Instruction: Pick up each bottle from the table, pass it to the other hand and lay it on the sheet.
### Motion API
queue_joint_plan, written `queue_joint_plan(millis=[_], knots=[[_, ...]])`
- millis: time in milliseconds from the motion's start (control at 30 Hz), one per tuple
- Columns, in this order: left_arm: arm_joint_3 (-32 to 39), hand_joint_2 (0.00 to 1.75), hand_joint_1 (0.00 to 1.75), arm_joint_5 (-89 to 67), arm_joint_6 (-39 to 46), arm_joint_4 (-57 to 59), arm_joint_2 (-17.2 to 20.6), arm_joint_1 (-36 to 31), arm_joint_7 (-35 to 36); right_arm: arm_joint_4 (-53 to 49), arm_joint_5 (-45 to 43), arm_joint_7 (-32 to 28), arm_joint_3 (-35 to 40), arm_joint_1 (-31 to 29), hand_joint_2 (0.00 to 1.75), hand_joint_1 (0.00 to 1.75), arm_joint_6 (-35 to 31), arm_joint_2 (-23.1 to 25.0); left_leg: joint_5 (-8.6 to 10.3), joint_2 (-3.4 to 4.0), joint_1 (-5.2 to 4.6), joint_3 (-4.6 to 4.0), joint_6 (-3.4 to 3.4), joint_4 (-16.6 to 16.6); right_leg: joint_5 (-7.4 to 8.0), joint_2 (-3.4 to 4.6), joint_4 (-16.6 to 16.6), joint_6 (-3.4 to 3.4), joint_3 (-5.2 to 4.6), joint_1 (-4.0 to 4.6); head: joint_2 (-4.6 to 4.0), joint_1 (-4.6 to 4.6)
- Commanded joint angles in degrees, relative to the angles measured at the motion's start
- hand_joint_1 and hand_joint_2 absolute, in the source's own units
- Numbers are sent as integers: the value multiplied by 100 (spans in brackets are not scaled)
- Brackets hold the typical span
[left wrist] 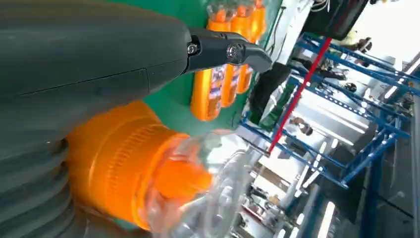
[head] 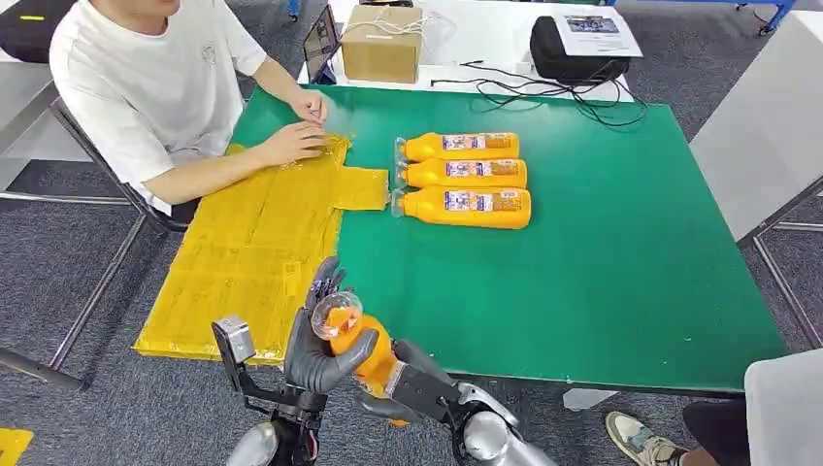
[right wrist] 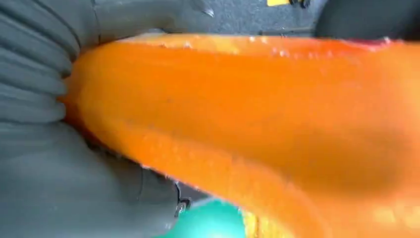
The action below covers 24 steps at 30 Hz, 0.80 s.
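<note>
An orange juice bottle [head: 377,354] with a clear cap hangs off the table's near edge, cap pointing up. My left hand [head: 315,354] is open beside its neck end and my right hand [head: 419,386] holds its body from below. Up close, the left hand [left wrist: 74,54] is open beside the bottle [left wrist: 124,158] by the cap, and the right hand [right wrist: 44,163] clasps the orange body [right wrist: 247,114]. Three more bottles [head: 466,180] lie side by side mid-table, also seen as bottles [left wrist: 225,74]. The yellow sheet [head: 243,252] covers the table's left part.
A person [head: 146,78] sits at the far left with both hands [head: 296,141] on the sheet's far end. The green table [head: 602,272] is bare on the right. Behind it are a cardboard box [head: 381,44], a black bag [head: 573,49] and cables [head: 543,92].
</note>
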Motion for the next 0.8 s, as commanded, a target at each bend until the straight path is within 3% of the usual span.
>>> queue_joint_plan(millis=[33,67,200,267,800], knots=[[-120,0,0,-633,621,474,135,-163,-191,-406,-68,31,-234,-109,175,175,44,-89,-5,-15,-1,19,-4,-5,-9,-3,-1,-5,19,-3,0,2],[-127,175,0,-643,633,523,117,-173,-202,-418,-66,30,-236,-88,175,175,38,-96,-9,-16,0,24,-5,-2,-13,-1,1,-7,24,-2,0,0],[-296,175,0,-1347,1171,834,153,-255,-129,-474,-24,65,-299,-19,175,175,-41,-114,-5,-18,-2,24,-4,-7,-10,-6,-2,-5,24,-4,0,4],[-214,175,0,-321,300,1040,166,-212,604,-480,31,94,-285,-41,175,175,-38,-101,-5,-14,-4,25,-4,-8,-10,-1,-1,-5,23,-6,0,2],[-242,175,0,-283,507,983,129,-93,517,-477,20,94,-288,-41,175,175,2,-87,-6,-20,-2,13,-4,-4,-6,-7,-1,-4,16,-3,0,0]])
